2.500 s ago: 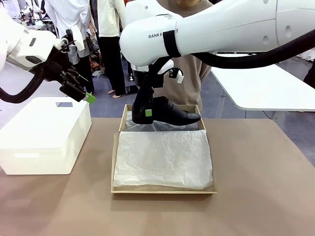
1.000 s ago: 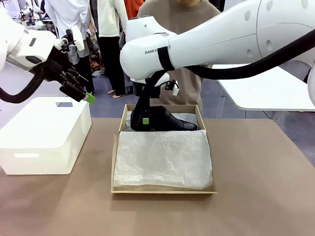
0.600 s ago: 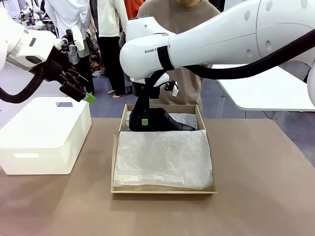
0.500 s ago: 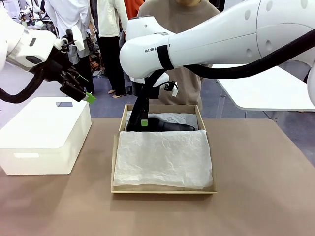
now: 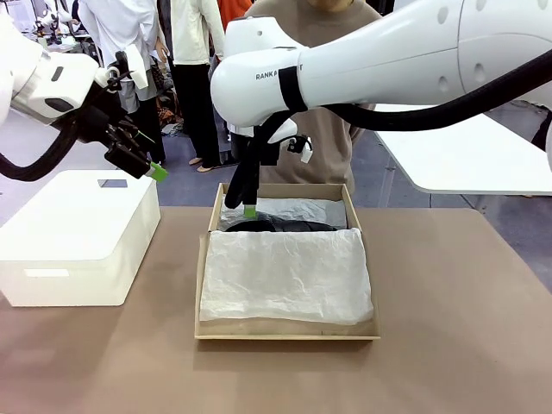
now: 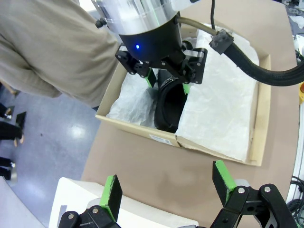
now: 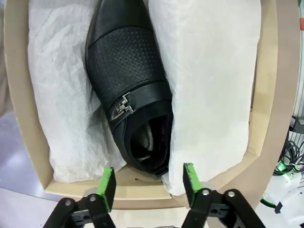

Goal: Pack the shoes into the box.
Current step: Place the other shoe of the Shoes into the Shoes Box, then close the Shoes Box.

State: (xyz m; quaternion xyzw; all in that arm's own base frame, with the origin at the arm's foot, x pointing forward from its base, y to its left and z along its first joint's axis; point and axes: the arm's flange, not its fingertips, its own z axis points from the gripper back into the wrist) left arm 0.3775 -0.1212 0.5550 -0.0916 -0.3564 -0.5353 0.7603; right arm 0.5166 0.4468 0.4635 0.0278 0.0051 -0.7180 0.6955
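One glossy black shoe (image 7: 126, 80) with a small buckle lies on its sole in the far strip of the cardboard box (image 5: 210, 259), between folds of white tissue paper (image 5: 285, 276). My right gripper (image 7: 148, 186) hangs open just above the shoe's heel end, with nothing between its green pads. From the front, the right gripper (image 5: 248, 207) hovers over the box's far left corner and the shoe (image 5: 280, 226) peeks out behind the tissue. My left gripper (image 5: 147, 166) is open and holds nothing, raised above the white box. In the left wrist view, the left gripper (image 6: 166, 187) looks down on the shoe (image 6: 168, 102).
A large white box (image 5: 78, 233) stands on the brown table to the left of the cardboard box. A person in a beige top (image 5: 328, 138) stands at the far side, right behind the box. A white table (image 5: 466, 155) stands at the back right.
My right gripper lowered the shoe into the far end of the box, opened and let it go, then rose slightly. The left arm has not moved.
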